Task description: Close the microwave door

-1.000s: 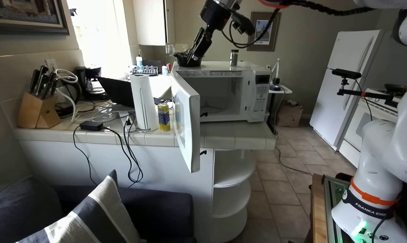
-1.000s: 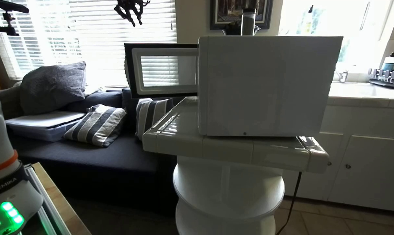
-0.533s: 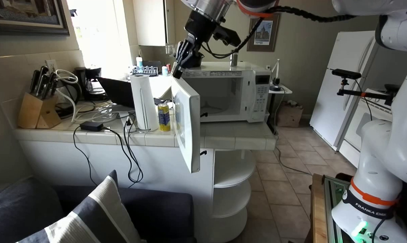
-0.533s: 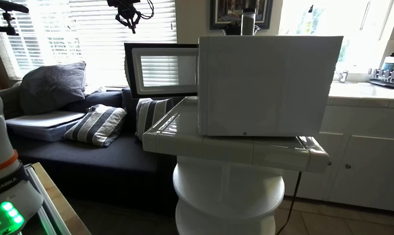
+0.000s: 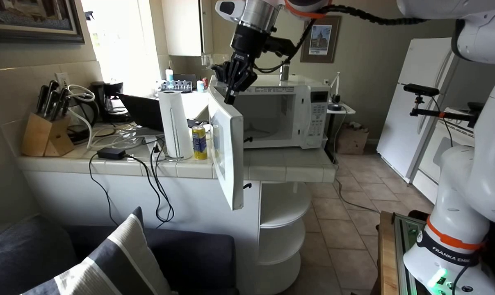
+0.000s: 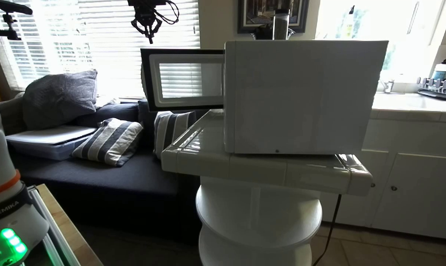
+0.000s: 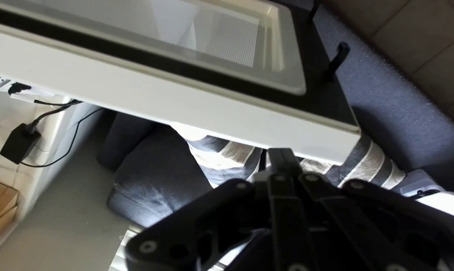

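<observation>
The microwave door (image 5: pixel 226 157), a white panel with a window, stands wide open, swung out from the microwave (image 5: pixel 317 119). It shows nearly face-on with its dark inner frame in an exterior view (image 6: pixel 187 104). My gripper (image 5: pixel 230 99) is shut and empty and points down. In an exterior view its tips (image 6: pixel 150 40) show just above the door's top edge, near the free end. In the wrist view the gripper (image 7: pixel 281 150) overlaps the outer border of the door's white top edge (image 7: pixel 174 99). I cannot tell whether it touches.
A yellow can (image 5: pixel 199 143) and a paper towel roll (image 5: pixel 175 125) stand on the counter behind the door. A jar (image 5: pixel 284 71) and a dark bowl-like thing (image 6: pixel 263 32) sit on the microwave. A couch with striped cushions (image 6: pixel 108 142) lies below.
My gripper has come down and turned, from higher above the door's free end to just over the door. Its fingers were apart and are now together. The door has not moved.
</observation>
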